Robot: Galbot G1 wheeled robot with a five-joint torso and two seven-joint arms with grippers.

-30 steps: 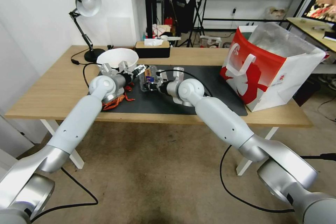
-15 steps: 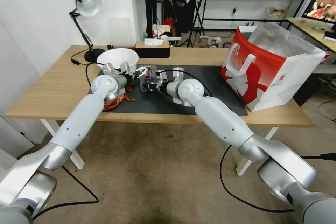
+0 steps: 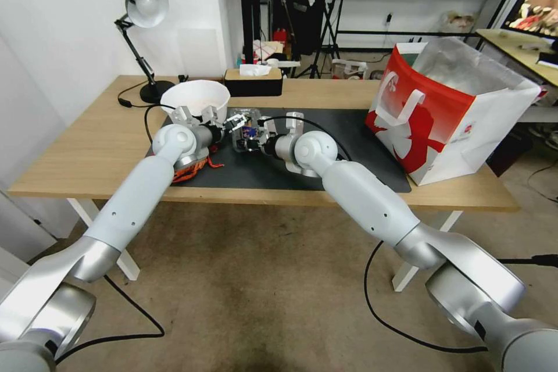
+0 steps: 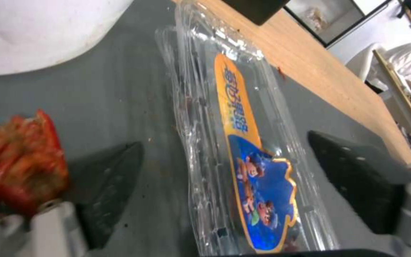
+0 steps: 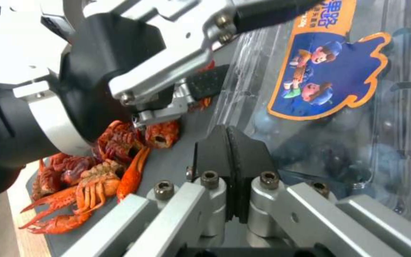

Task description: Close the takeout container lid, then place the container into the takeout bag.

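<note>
— Container?

— Takeout container (image 3: pixel 245 128): clear clamshell on the black mat (image 3: pixel 349 145), between the two grippers, just beside the white bowl (image 3: pixel 195 96). Lid (image 4: pixel 243 142) bears an orange-and-blue label; it appears tilted rather than flat down, though the clear plastic makes that hard to judge.

— Grippers?

— Left gripper (image 4: pixel 224 178): fingers spread wide, one dark pad (image 4: pixel 110 185) on each side of the lid, neither visibly touching it. Right gripper (image 5: pixel 228 167): pads pressed together at the container's edge; whether plastic is pinched between them, cannot tell.

— Other stock?

— Red crayfish (image 5: pixel 101 167) heaped on the mat beside the left gripper. Takeout bag (image 3: pixel 453 104): upright and open at the table's right end, well apart from the container. Desk lamp (image 3: pixel 142 40) and tissue box (image 3: pixel 254 81) at the far edge.
</note>
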